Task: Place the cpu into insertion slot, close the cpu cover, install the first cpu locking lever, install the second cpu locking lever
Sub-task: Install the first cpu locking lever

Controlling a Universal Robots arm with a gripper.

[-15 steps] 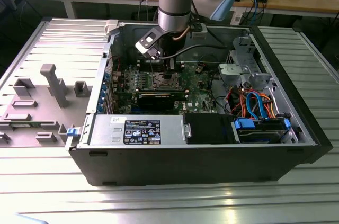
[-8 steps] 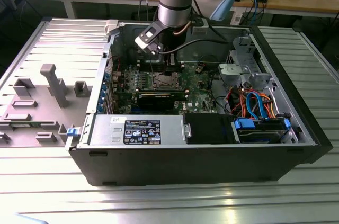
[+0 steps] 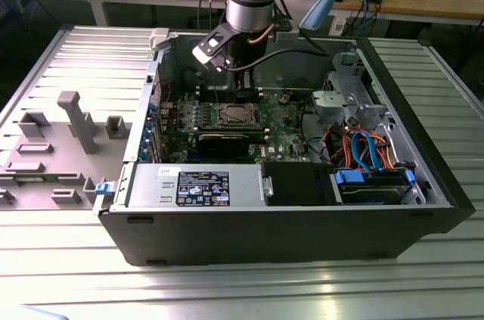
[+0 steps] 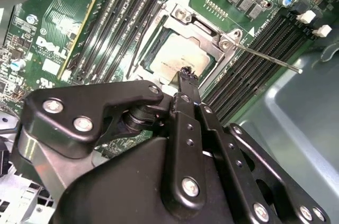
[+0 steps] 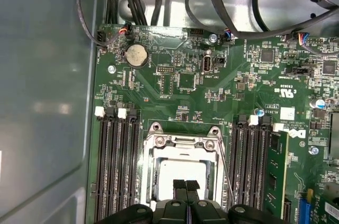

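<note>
The cpu lies flat in the insertion slot on the green motherboard, its dull silver top showing through the window of the cpu cover. The cover lies down over the cpu. My gripper is shut with nothing between its fingers, and its tips hover at the cover's near edge, over the cpu. One thin locking lever sticks out across the memory slots. In the exterior view the gripper hangs just above the slot.
Long black memory slots flank the socket on both sides. Black cables run along the case wall beyond the board. A power supply and drive bays with blue and orange cables fill the case's near side. A grey fixture stands outside.
</note>
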